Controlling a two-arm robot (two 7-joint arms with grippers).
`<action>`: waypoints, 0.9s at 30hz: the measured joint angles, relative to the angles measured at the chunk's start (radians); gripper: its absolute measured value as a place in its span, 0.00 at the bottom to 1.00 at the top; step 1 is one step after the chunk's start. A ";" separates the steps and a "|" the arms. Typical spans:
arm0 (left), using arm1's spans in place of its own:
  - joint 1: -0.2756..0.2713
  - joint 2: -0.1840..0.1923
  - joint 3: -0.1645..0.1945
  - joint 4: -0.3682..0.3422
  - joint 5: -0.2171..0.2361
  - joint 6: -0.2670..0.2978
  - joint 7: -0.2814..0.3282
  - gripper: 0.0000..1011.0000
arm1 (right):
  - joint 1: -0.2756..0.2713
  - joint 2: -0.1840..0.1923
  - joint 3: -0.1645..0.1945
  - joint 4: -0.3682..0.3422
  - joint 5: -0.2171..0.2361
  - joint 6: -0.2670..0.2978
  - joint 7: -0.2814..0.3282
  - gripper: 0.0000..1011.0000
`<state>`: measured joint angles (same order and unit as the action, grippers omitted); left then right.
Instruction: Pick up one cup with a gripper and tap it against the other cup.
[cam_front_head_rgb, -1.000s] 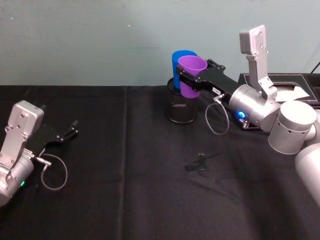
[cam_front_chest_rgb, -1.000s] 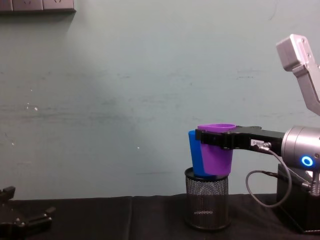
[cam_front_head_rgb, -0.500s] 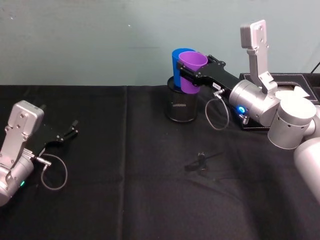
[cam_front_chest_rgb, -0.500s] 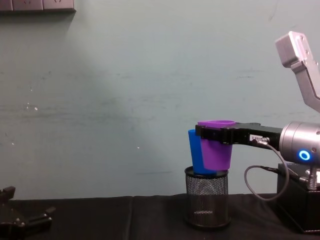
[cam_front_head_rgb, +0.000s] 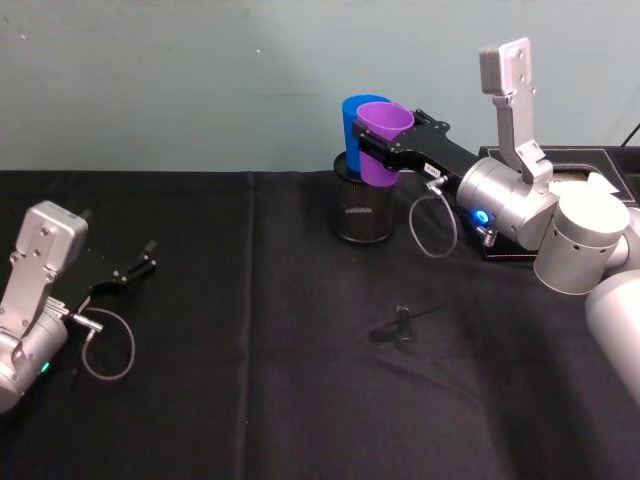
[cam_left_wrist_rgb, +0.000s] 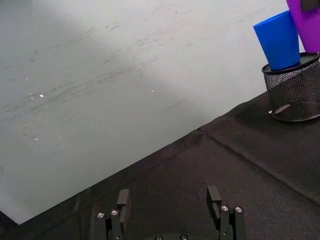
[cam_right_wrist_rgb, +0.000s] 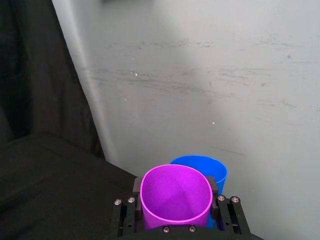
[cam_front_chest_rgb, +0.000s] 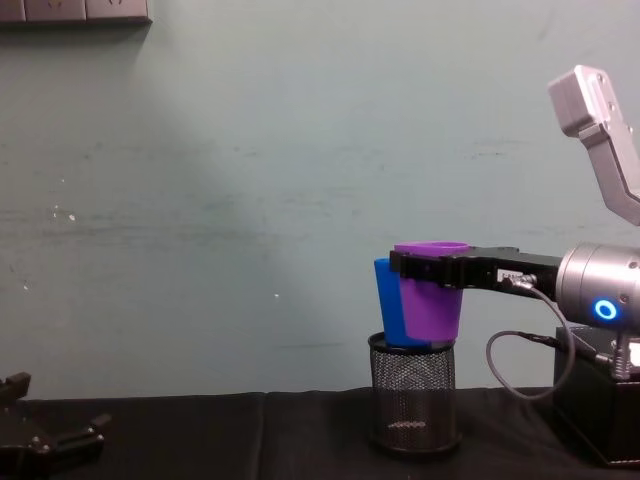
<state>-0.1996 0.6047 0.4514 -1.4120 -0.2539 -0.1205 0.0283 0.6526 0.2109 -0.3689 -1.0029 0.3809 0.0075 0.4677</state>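
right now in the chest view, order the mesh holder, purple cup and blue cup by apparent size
1. mesh holder, largest
2. purple cup, in the right pincer
3. blue cup, mostly hidden behind the purple one, so that rank is unsure

A black wire-mesh pen holder (cam_front_head_rgb: 362, 212) holds a leaning bright blue plastic tumbler (cam_front_head_rgb: 350, 120). Above the holder's right rim, the right gripper (cam_front_head_rgb: 374, 152) clamping a purple plastic tumbler (cam_front_head_rgb: 386, 124) blocks approach. The black tablecloth (cam_front_head_rgb: 250, 380) left of the holder lies open; in front lies a small black object (cam_front_head_rgb: 402, 321).
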 joint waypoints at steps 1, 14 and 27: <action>0.000 0.000 0.000 0.000 0.000 0.000 0.000 0.99 | 0.001 0.000 0.000 0.001 0.000 0.000 0.001 0.72; 0.000 0.000 0.000 0.000 0.000 0.000 0.000 0.99 | 0.017 -0.006 -0.002 0.020 0.003 -0.003 0.008 0.72; 0.000 0.000 0.000 0.000 0.000 0.000 0.000 0.99 | 0.030 -0.008 -0.005 0.037 0.001 -0.005 0.012 0.72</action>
<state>-0.1995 0.6047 0.4514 -1.4120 -0.2539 -0.1205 0.0283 0.6823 0.2026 -0.3735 -0.9660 0.3821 0.0026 0.4801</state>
